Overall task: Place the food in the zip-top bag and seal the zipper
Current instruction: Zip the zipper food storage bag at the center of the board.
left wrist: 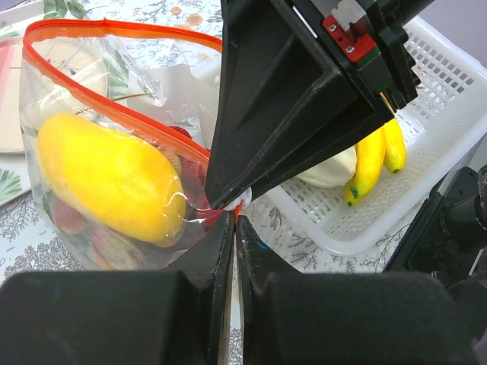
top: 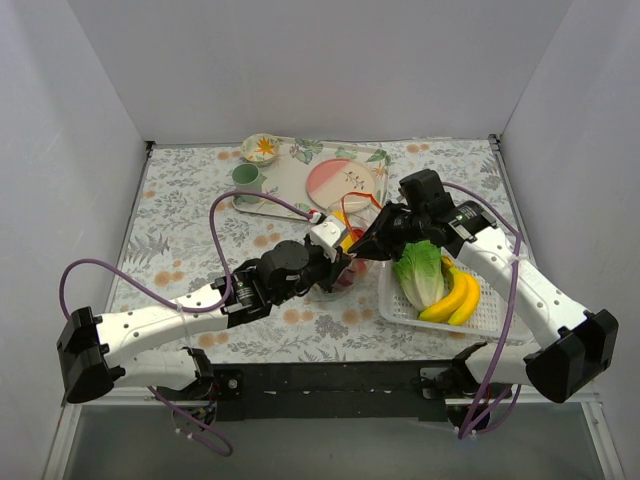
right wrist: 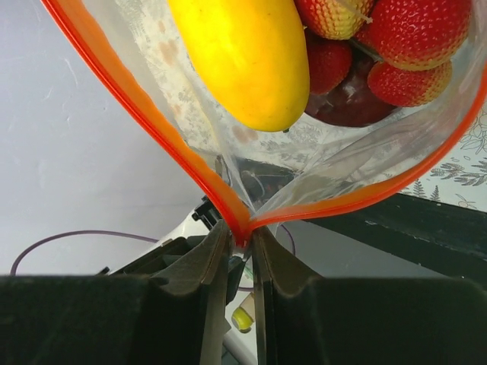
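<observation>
Zipper (left wrist: 114, 25) in L gripper (left wrist: 233, 219), R gripper (right wrist: 241, 237)

Clear zip-top bag (left wrist: 152, 84), zipper (right wrist: 152, 122) open, yellow fruit (left wrist: 106, 179) + strawberries (right wrist: 411, 30) inside

bag (left wrist: 152, 84) 1 | yellow fruit (left wrist: 106, 179) 1 | strawberries (right wrist: 411, 38) maybe 4 | bananas (left wrist: 377, 156) 2

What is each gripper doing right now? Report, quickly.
Left gripper: shut on the zip-top bag corner.
Right gripper: shut on the zipper end.
</observation>
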Robot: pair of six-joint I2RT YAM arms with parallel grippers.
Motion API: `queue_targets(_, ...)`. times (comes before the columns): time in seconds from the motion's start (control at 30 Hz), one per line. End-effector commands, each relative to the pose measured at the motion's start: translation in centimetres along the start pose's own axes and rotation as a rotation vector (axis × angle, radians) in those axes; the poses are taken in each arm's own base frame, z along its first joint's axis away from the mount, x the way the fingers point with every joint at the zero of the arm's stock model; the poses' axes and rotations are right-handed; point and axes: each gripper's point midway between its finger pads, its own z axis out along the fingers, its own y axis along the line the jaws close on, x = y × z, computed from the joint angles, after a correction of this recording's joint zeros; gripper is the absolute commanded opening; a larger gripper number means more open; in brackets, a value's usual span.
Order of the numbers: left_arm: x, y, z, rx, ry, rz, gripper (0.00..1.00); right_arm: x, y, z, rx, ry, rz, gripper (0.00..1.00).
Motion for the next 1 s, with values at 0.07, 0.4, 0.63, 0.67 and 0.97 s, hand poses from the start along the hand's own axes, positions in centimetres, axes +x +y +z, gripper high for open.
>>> queue_targets(0.07, -3.2, -0.8, -0.9, 0.023, -0.080, 0.000, 0.00, -0.7, -0.3, 0.3, -0.005, 0.000, -0.001, 0.06)
queue_targets(0.4, -3.4, -0.8, -1.5, 0.028, -0.092, -0.014, 0.00, -1.5, -1.1, 0.5, 0.002, 0.008, 0.015, 0.06)
queue_targets(0.63, -4.0, -0.7, -2.1, 0.031, -0.112, -0.026, 0.00, -2.1, -1.5, 0.3, 0.000, 0.000, 0.025, 0.06)
queue_targets(0.67, -4.0, -0.7, -2.1, 0.030, -0.113, -0.028, 0.00, -2.3, -1.7, 0.3, 0.002, -0.002, 0.029, 0.06)
queue_targets(0.97, -4.5, -0.4, -3.2, 0.017, -0.126, -0.065, 0.00, -4.0, -1.7, 0.0, 0.000, -0.042, 0.015, 0.06)
